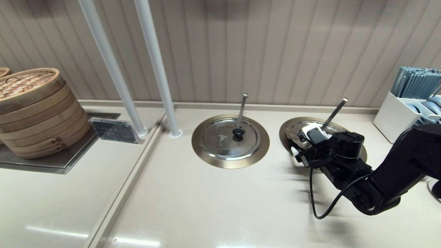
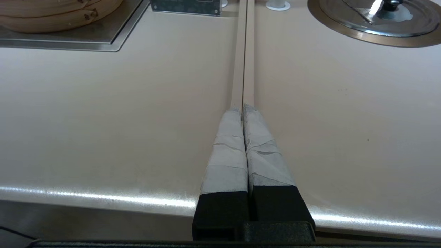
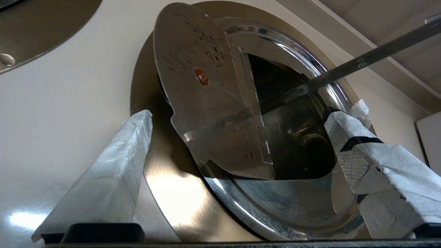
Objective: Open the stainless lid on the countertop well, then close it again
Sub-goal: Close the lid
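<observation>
While the released right tool (image 3: 237, 120) hovers, the stainless lid (image 3: 213, 96) stands tilted between its fingers.

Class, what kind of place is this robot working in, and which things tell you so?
Probably a canteen serving counter: stacked bamboo steamers, lidded wells sunk into the countertop with ladle handles, and a chopstick holder.

The right arm (image 1: 396, 172) was matte black with rounded joints, a loose black cable (image 1: 322, 203) looping beneath its wrist. A white block (image 1: 311, 132) topped the wrist. Both grippers' black fingers (image 2: 237, 151) wore wrinkled pale grey tape.
</observation>
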